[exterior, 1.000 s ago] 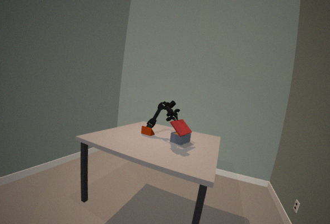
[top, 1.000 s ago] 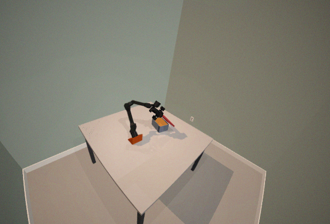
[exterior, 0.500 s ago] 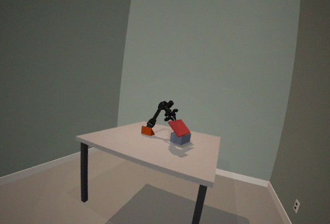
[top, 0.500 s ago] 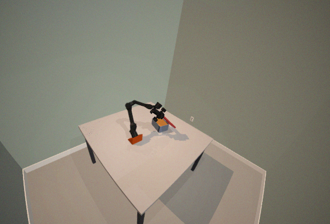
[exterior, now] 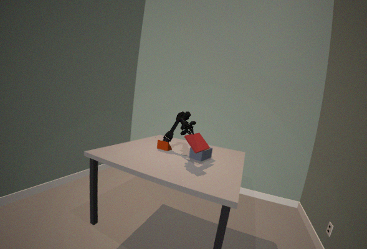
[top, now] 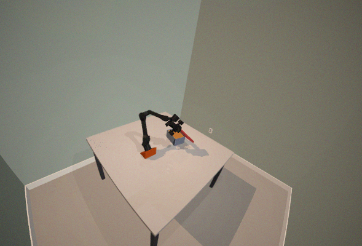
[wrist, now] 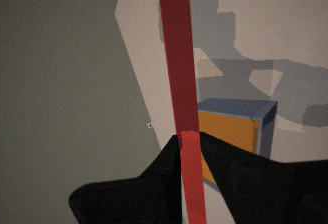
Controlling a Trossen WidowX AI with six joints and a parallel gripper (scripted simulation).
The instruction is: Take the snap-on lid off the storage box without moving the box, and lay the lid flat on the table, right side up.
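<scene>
Closest to where I stand, the pale table (exterior: 158, 174) juts out on dark legs, its long front edge bare. Further in, on the left side of the top, the arm's orange base (exterior: 164, 145) sits on the surface, and the black arm (exterior: 172, 127) slopes up and away from it toward the back wall.

Just to the right of that base stands the storage box (exterior: 200, 154) — a small blue-grey cube on the table, its top open. From the overhead view its orange inside (top: 177, 135) shows, uncovered.

The red lid (exterior: 197, 142) is off the rim and in the air, tilted steeply. Its lower edge hangs just over the near top edge of the box, and its upper edge rises up and back toward the arm. I cannot tell whether the lower edge touches the box.

The gripper (wrist: 190, 165) is clamped on the lid's upper edge. In the wrist view the lid appears edge-on as a narrow red strip (wrist: 182, 75) running straight out from between the two dark fingers, which press it from either side. The box lies below and to the right of that strip — apart from the fingers.

Beyond all this are the grey-green walls (exterior: 233, 62) of the room.
</scene>
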